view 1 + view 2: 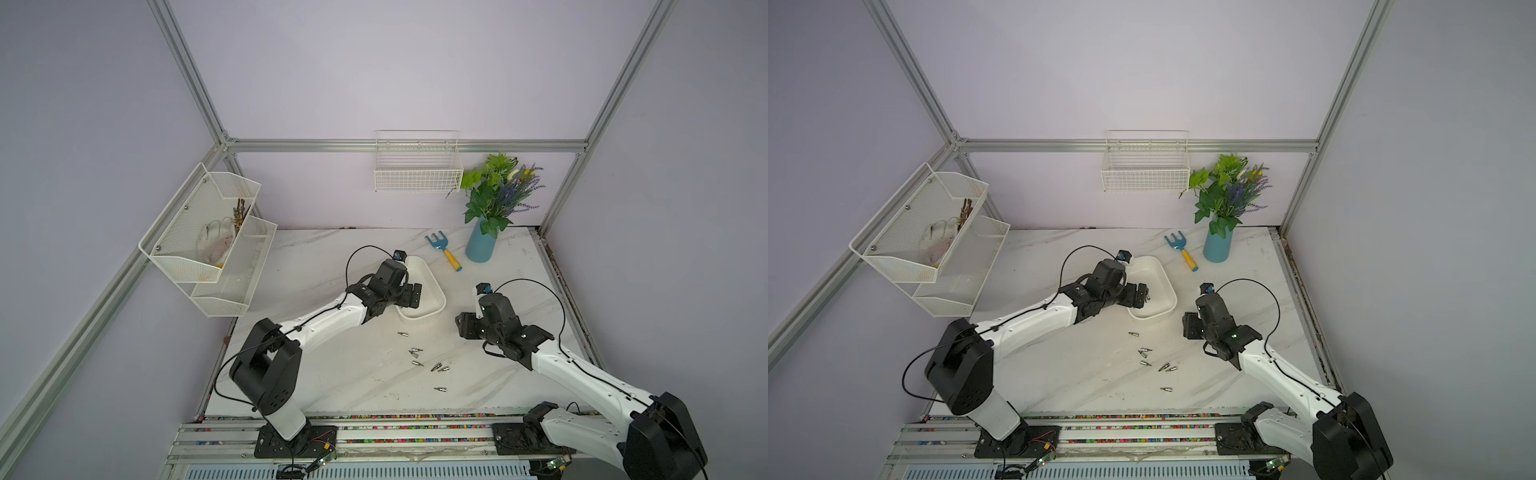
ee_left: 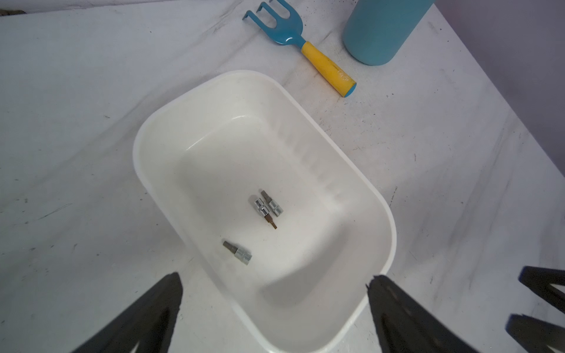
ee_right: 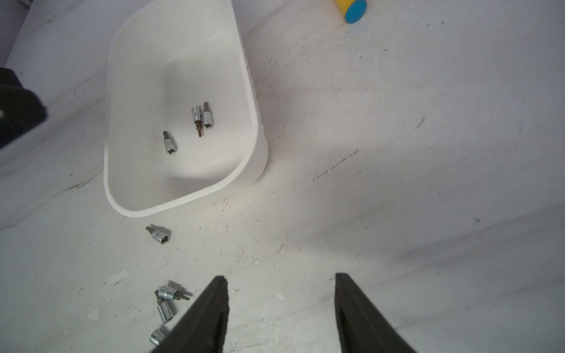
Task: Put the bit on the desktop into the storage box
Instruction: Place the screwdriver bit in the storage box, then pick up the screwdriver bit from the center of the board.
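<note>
The storage box point(image 1: 428, 276) point(image 1: 1163, 282) is a white tub in mid-table. Three silver bits lie on its floor: one alone point(image 2: 238, 253) and two side by side point(image 2: 264, 211). My left gripper point(image 2: 275, 276) point(image 1: 415, 295) hangs open over the box's near end, holding nothing. Several more bits point(image 1: 415, 351) point(image 1: 1144, 352) are scattered on the desktop in front of the box, the closest point(image 3: 159, 234) just outside its rim point(image 3: 258, 143). My right gripper point(image 3: 280, 276) point(image 1: 463, 326) is open over bare tabletop, right of the scattered bits.
A blue garden fork with a yellow handle point(image 1: 444, 251) and a blue vase of plants point(image 1: 482, 241) stand behind the box. A white wire basket point(image 1: 417, 174) hangs on the back wall. A white two-tier mesh rack point(image 1: 208, 241) is mounted at the left.
</note>
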### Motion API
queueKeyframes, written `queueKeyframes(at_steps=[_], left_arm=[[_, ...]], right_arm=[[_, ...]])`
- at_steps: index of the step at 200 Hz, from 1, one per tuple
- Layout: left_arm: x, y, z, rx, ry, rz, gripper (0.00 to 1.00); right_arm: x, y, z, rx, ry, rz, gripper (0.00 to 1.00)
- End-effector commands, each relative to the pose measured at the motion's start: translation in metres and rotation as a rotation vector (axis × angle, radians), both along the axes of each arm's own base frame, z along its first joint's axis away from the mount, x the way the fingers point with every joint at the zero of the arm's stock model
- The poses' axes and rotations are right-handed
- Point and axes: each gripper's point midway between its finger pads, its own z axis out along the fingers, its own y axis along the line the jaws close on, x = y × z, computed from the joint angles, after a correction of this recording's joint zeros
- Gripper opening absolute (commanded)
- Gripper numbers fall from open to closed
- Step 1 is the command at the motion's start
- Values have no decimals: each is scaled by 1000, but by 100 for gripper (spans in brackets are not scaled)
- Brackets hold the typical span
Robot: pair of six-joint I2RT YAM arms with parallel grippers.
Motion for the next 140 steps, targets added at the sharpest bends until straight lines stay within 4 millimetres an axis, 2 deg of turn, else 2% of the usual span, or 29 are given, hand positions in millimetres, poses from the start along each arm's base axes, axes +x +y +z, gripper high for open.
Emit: queueKeyframes(at_steps=[1, 8, 13, 28, 53, 85, 109, 140], left_arm=[[-12, 21, 19, -44, -64, 47, 100], [-17, 29, 14, -31, -62, 57, 100], [-22, 36, 24, -44, -86, 66, 100], [-34, 53, 23, -25, -105, 91, 100], [-48, 76, 15, 7, -158, 114, 100], [-58, 100, 4, 57, -246, 149, 100], [-61, 111, -2, 63, -292, 180, 100], [-61, 111, -2, 71, -282, 177, 100]], right_arm=[[-22, 5, -17, -14, 164, 61, 58], [-27, 8, -21, -9, 199, 78, 58], [-30, 11, -24, -5, 220, 91, 57], [-40, 17, -29, -3, 260, 123, 56], [-53, 28, -36, -42, 286, 173, 55], [-64, 37, -43, -90, 302, 220, 53], [-74, 46, -46, -105, 320, 258, 51], [-92, 54, -53, -130, 353, 298, 50]])
